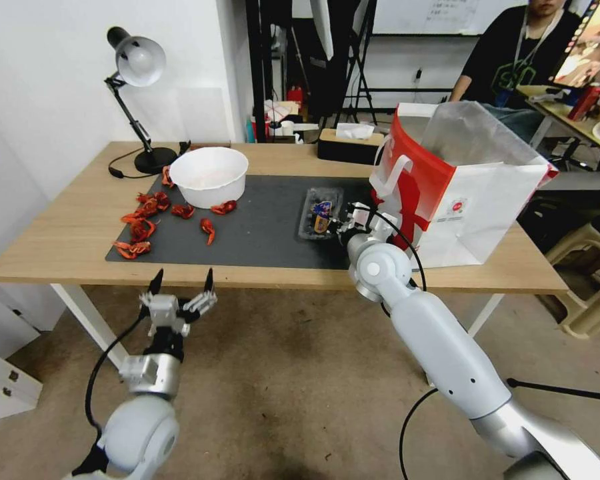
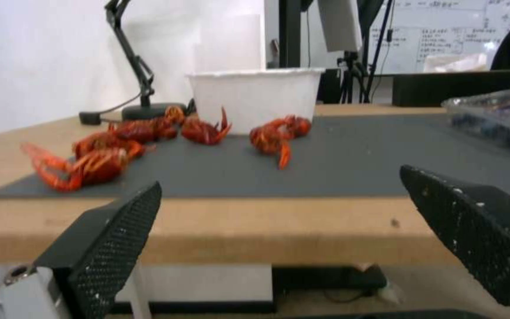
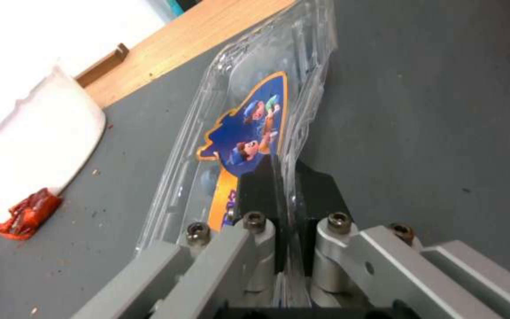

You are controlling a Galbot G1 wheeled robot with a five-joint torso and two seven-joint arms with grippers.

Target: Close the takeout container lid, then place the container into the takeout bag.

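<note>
1. Head view: right hand (image 1: 341, 227) at the takeout container (image 1: 319, 213) on the dark mat (image 1: 260, 230), just beside the takeout bag (image 1: 470, 200).
2. Pinched together on the clear lid (image 3: 249, 124) edge.
3. Left hand (image 1: 182, 285) spread apart, below the table (image 1: 67, 233) edge.

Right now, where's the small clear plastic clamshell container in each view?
Head view: clear plastic clamshell container sits mid-mat, beside the red-and-white paper bag, at the right gripper.
Left wrist view: at the right edge, on the mat.
Right wrist view: centre, its edge pinched between the gripper's pads.
Shared landmark: round white bowl.
</note>
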